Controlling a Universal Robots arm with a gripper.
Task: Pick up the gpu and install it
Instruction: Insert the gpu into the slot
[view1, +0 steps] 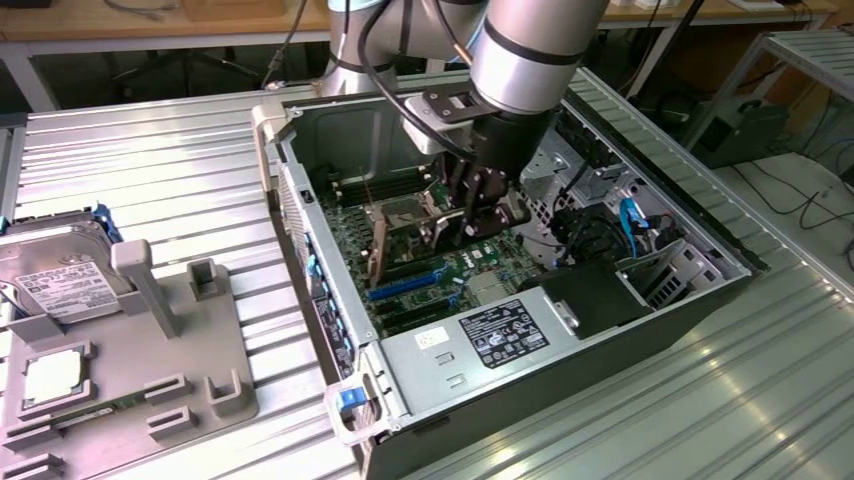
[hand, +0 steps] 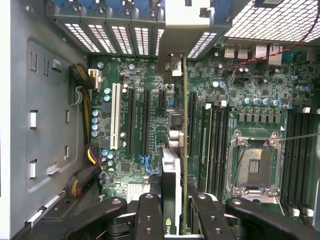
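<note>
The gpu (hand: 182, 130) is seen edge-on in the wrist view, standing upright over the green motherboard (hand: 150, 100). Its silvery bracket (hand: 172, 65) sits at the case's rear slot openings. My gripper (hand: 178, 199) has a black finger on each side of the card and is shut on it. In the exterior view the gpu (view1: 378, 245) shows as a brownish board standing inside the open computer case (view1: 304, 200). The gripper (view1: 470, 222) is down in the case at the card's end. Whether the card's connector is in a slot is hidden.
An empty CPU socket (hand: 254, 167) and memory slots lie beside the card. The power supply (view1: 497, 335) fills the case's near end, with drive bays and cables at the exterior view's right. A grey fixture (view1: 160, 340) holding a silver hard drive (view1: 60, 270) stands at the exterior view's left.
</note>
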